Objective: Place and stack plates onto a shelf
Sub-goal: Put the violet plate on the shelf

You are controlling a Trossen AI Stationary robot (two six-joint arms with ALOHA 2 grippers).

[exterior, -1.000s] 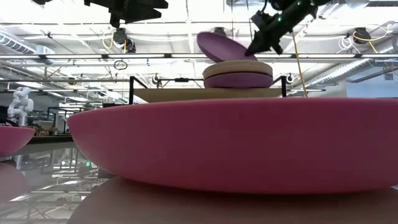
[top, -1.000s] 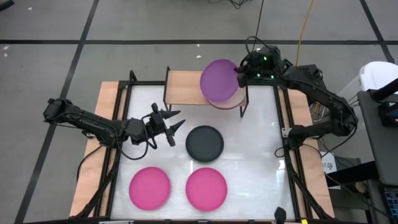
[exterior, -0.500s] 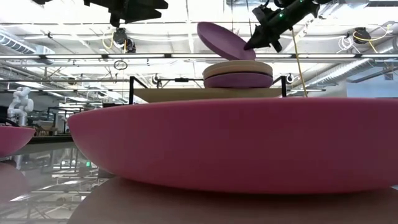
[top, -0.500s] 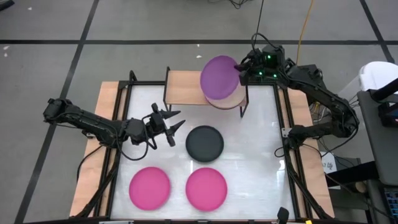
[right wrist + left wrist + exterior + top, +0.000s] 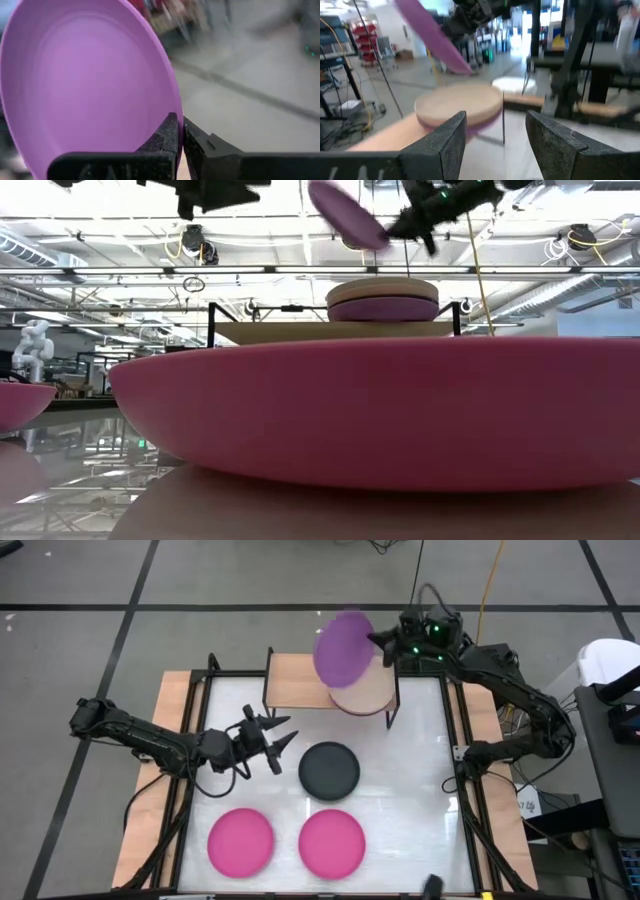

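Observation:
My right gripper (image 5: 381,641) is shut on a purple plate (image 5: 341,648), held high over the shelf's right end; the plate also shows in the low view (image 5: 345,213) and the left wrist view (image 5: 432,35). Below it a beige plate (image 5: 362,697) lies on a pinkish plate (image 5: 383,311) on the light wood shelf (image 5: 296,680). My left gripper (image 5: 276,736) is open and empty above the table, left of the dark grey plate (image 5: 330,769). Two hot pink plates (image 5: 240,841) (image 5: 332,842) lie flat near the front edge. My right gripper pinches the purple plate's rim (image 5: 176,131) between its two fingers, one finger (image 5: 164,138) on the hollow face and the other (image 5: 202,146) behind it. The fingers come from the table's right side. The plate is lifted clear above the stack, steeply tilted, its free edge highest.
The shelf's black legs (image 5: 391,705) stand on the white tabletop (image 5: 420,770) at the far edge. The shelf's left half (image 5: 290,675) is bare wood. One hot pink plate fills the low view's foreground (image 5: 380,410).
My right gripper has risen with the purple plate and tipped it more steeply. The plate has gone from just above the beige plate to well clear of the stack, shifting a little toward the far edge. The stack has stayed still.

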